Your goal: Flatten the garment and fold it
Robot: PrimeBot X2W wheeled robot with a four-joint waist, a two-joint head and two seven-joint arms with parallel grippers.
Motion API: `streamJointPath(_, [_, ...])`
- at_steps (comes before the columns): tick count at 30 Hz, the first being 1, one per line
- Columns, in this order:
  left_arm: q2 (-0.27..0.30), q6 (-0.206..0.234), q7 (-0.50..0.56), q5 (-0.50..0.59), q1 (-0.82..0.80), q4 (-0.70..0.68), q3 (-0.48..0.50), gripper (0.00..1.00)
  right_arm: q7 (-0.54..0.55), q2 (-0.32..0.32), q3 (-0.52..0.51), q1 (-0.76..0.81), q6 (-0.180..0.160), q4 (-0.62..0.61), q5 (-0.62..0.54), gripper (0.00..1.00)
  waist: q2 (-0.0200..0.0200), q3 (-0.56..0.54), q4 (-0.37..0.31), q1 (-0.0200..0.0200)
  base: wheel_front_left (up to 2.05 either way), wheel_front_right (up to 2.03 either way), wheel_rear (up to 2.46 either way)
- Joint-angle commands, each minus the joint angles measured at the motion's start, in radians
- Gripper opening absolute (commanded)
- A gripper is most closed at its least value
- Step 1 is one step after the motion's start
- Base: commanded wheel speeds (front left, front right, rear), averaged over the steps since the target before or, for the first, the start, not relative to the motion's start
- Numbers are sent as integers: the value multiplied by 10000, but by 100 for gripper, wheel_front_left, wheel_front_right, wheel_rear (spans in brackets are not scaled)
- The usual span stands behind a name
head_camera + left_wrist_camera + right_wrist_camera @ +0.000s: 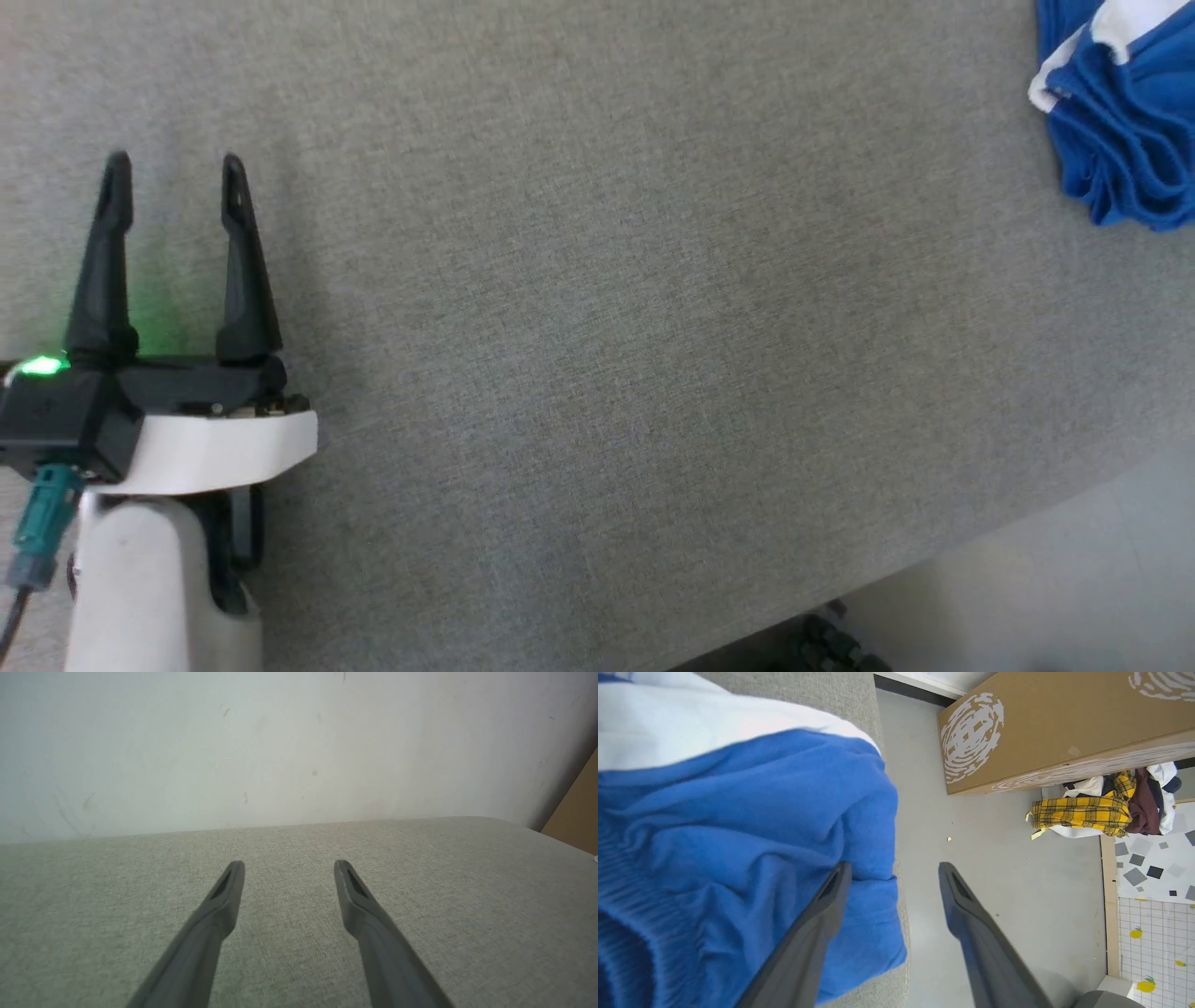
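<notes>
Garment (1120, 121): blue shorts, crumpled at the desk's (607, 327) far right edge, white band on the far side; long axis unreadable. Left pincer (175, 173): wide open, empty, over the desk's near left. Right pincer (894, 870): wide open, gripping nothing, one finger over the blue cloth. Cardboard box (1055, 723) on the floor (1017, 882): contents hidden.

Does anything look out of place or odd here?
Yes: the garment lies bunched in a crumpled heap at the very edge of the grey surface, beside the drop to the floor. The right gripper points at it, jaws open.
</notes>
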Motion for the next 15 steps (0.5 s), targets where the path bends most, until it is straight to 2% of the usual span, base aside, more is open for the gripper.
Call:
streamJointPath(1, [-81,76,-64,-75,204,300,-18,100,-138,-145,-95,12,-23,-137,116,100,0,-979,259,-1,0,0,0])
streamJointPath(4, [-241,120,-216,-246,478,690,-37,100,-664,-335,-327,-39,-23,-863,337,100,0,-1880,447,-1,0,0,0])
streamJointPath(8, [-412,247,-323,-463,820,1117,11,100,-1287,-186,-703,131,-23,-2105,832,100,0,-3017,841,-1,0,0,0])
streamJointPath(11, [-515,374,-372,-626,917,1409,74,100,-1671,427,-1153,647,-23,-3124,1556,100,0,-3731,1238,-1,0,0,0])
streamJointPath(15, [-592,498,-418,-688,949,1612,57,100,-2499,1226,-1310,1655,-23,-4720,1915,100,0,-4439,1777,-1,0,0,0])
